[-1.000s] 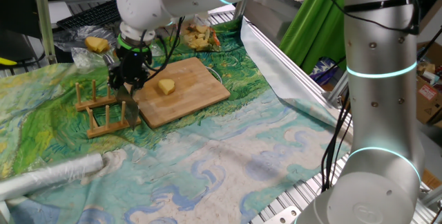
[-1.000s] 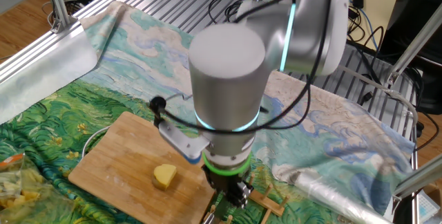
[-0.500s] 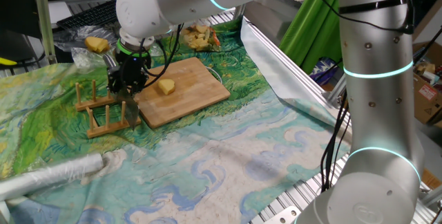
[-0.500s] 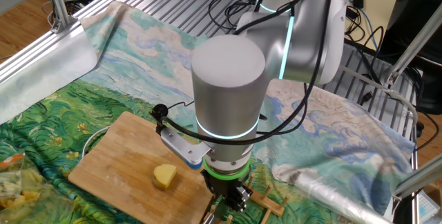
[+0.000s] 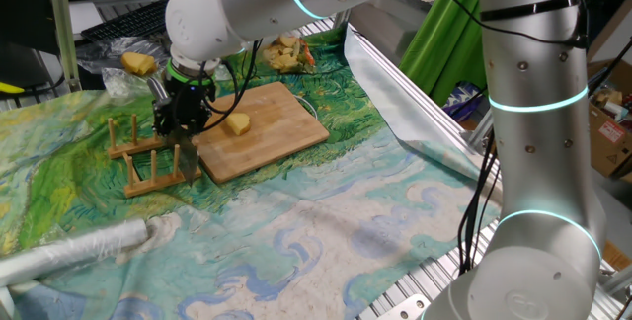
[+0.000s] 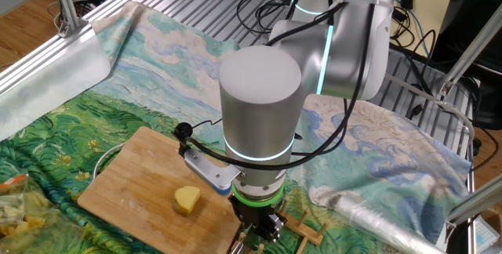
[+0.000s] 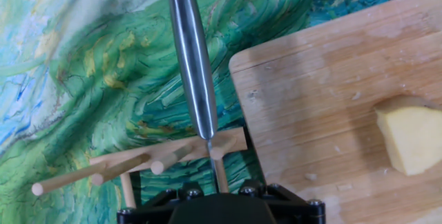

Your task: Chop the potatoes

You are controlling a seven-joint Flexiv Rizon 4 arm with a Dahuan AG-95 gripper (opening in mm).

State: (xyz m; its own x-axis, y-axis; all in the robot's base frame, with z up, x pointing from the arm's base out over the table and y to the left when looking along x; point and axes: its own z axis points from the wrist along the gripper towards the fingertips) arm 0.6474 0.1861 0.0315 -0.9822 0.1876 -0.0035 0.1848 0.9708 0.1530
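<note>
gripper [image 5: 182, 122]: over wooden peg rack [image 5: 150, 158], just off the board's corner; appears closed on knife [image 7: 193, 65] blade just below the handle, fingers hidden in hand view, so grip is judged.
knife: handle runs straight out from the hand in hand view, over the cloth [image 7: 97, 65], beside the board.
potato [image 5: 236, 123]: single pale-yellow lump on cutting board [image 5: 286, 122], already cut, with a flat face.
key relation: potato lies to the blade's side, near but apart; in hand view it's at right [image 7: 411, 134].
next (judged): set the knife down in the peg rack, then let go.
</note>
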